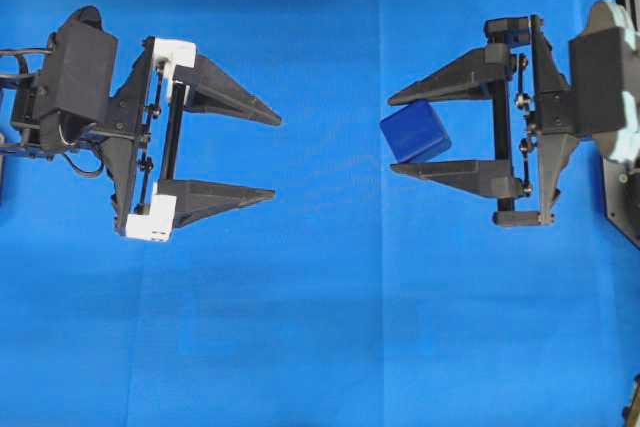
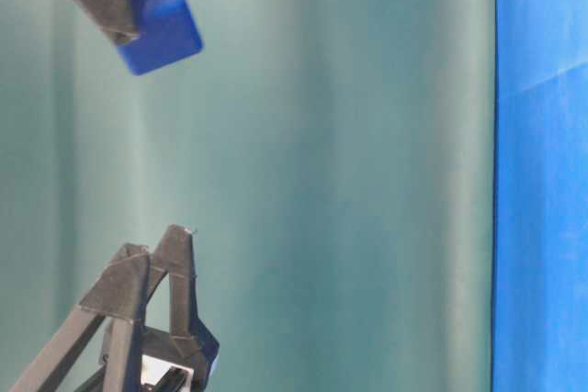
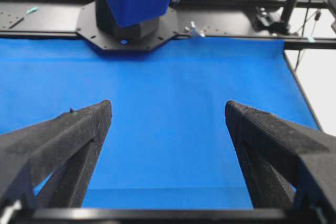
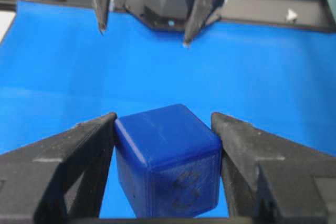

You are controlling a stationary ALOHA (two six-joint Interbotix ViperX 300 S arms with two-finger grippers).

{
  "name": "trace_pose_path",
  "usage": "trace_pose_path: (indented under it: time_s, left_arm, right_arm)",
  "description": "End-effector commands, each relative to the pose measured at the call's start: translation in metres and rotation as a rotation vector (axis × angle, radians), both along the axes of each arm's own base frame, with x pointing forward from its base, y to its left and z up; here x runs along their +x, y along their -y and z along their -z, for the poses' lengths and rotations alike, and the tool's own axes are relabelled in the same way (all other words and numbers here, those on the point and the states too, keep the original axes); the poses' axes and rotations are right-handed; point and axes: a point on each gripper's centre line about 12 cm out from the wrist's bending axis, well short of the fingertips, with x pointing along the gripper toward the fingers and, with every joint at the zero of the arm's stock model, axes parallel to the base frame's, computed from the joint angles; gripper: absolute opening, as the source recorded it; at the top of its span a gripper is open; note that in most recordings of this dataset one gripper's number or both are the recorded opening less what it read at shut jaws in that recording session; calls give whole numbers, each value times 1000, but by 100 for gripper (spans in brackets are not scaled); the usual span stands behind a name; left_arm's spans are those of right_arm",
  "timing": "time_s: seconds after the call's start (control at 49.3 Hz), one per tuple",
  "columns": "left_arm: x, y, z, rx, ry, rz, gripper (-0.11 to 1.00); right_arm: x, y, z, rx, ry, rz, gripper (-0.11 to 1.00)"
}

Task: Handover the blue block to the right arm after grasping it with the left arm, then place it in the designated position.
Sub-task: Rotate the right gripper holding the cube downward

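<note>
Blue block (image 1: 415, 133) pinched between the tips of the right gripper (image 1: 392, 133), off the blue cloth (image 1: 320, 327), tilted. In the right wrist view it fills the gap between both fingers (image 4: 68, 166). Left gripper (image 1: 276, 155) at 9 o'clock of the block, well apart, fingers spread wide with nothing between them, tips pointing toward 3 o'clock at the right one.
</note>
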Motion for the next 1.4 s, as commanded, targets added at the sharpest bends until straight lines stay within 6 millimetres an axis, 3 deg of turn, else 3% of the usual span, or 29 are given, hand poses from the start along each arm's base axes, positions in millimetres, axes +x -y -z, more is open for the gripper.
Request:
trace_pose_path:
  time_s: [0.0, 0.588, 1.379]
  left_arm:
    - [-1, 1, -15, 1, 43, 3, 93]
    - [-1, 1, -18, 23, 53, 5, 93]
    - [0, 1, -18, 22, 53, 4, 93]
  right_arm:
    - [0, -1, -7, 21, 1, 10, 50]
    - [-11, -6, 24, 122, -264, 129, 50]
    - [-11, -7, 26, 116, -283, 130, 50]
